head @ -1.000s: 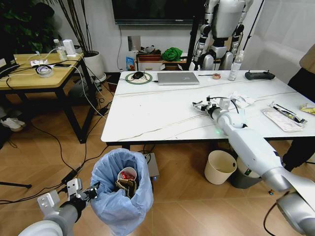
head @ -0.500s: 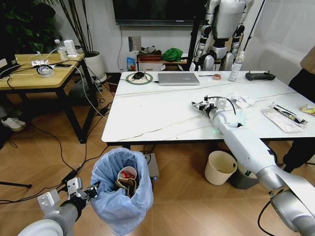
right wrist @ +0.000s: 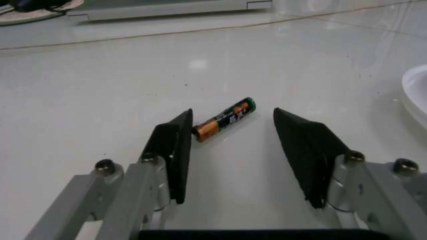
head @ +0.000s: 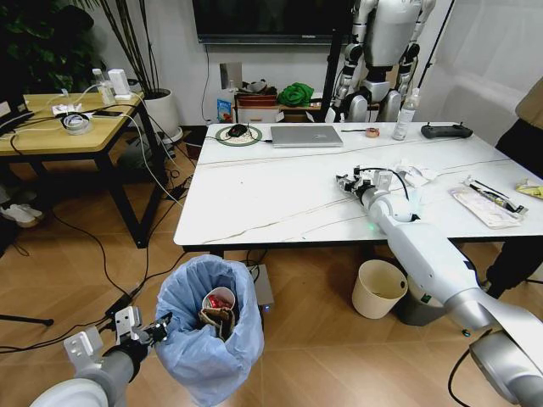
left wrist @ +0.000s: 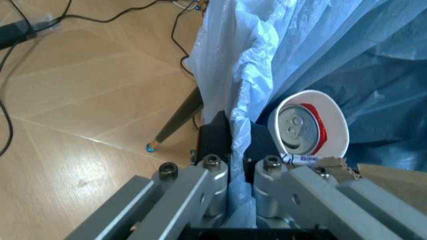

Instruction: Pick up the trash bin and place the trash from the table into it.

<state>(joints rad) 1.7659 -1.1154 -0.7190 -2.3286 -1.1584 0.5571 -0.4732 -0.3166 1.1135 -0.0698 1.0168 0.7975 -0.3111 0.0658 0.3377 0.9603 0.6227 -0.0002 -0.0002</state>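
The left gripper (left wrist: 230, 165) holds the trash bin (head: 209, 335) off the near left corner of the desk (head: 254, 199), its fingers (left wrist: 212, 142) closed on the rim of the blue liner, which keeps the mouth open and facing up to receive litter. A paper cup (left wrist: 308, 127) with a can inside and a piece of brown cardboard (head: 217, 320) already lie in the bin. The right gripper (right wrist: 233, 160) sits low over the middle of the desk with its fingers (right wrist: 175, 150) about half open on either side of a small battery (right wrist: 225, 120), already closing on it; the battery appears to lie flat and untouched. Further trash (head: 414, 174) lies toward the right edge. Bare desk surrounds the battery, so the fingers have room. A laptop (head: 306, 135) lies near the far edge, well apart.
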